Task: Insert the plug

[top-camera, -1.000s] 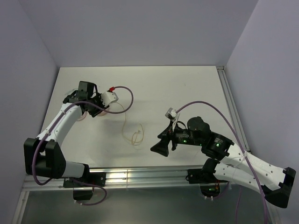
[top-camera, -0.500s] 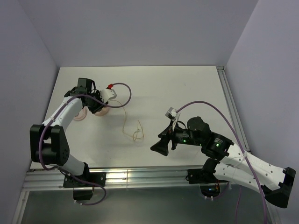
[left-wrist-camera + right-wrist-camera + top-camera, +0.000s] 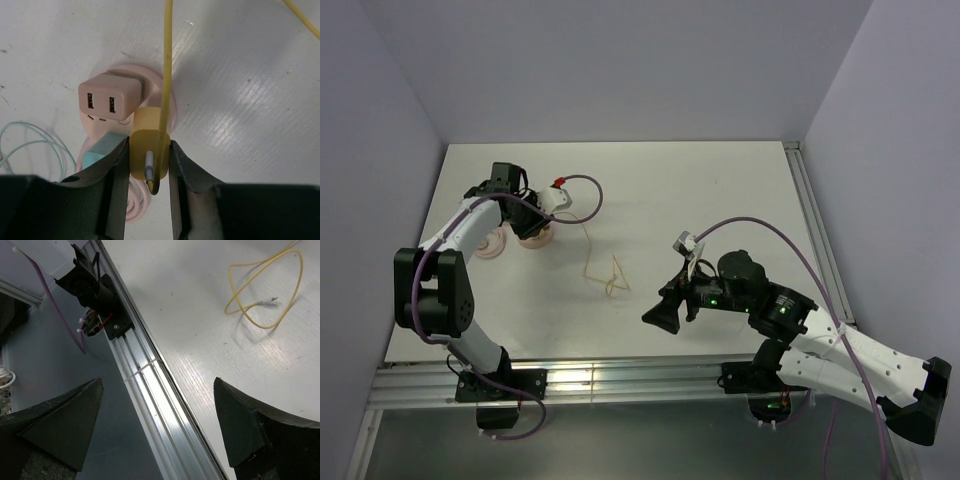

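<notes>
My left gripper [image 3: 149,146] is shut on a yellow plug [image 3: 145,127], held just at the near rim of a round pink socket base [image 3: 152,84]. A pink two-port USB adapter [image 3: 110,97] sits in that base. The yellow cable [image 3: 167,45] runs from the plug across the table. In the top view the left gripper [image 3: 528,215] is over the pink base [image 3: 535,238] at the far left, and the cable [image 3: 605,272] loops at mid-table. My right gripper [image 3: 665,312] is open and empty, raised near the front edge.
A second pink disc [image 3: 490,245] lies left of the base. A teal piece [image 3: 100,152] and a pale green cord [image 3: 30,145] lie beside the base. The right wrist view shows the cable's free end [image 3: 272,300] and the aluminium front rail [image 3: 150,395].
My left arm has moved slightly right and its gripper has shifted slightly toward the far side over the pink base. The yellow cable loop has been dragged a little. The right arm has not moved.
</notes>
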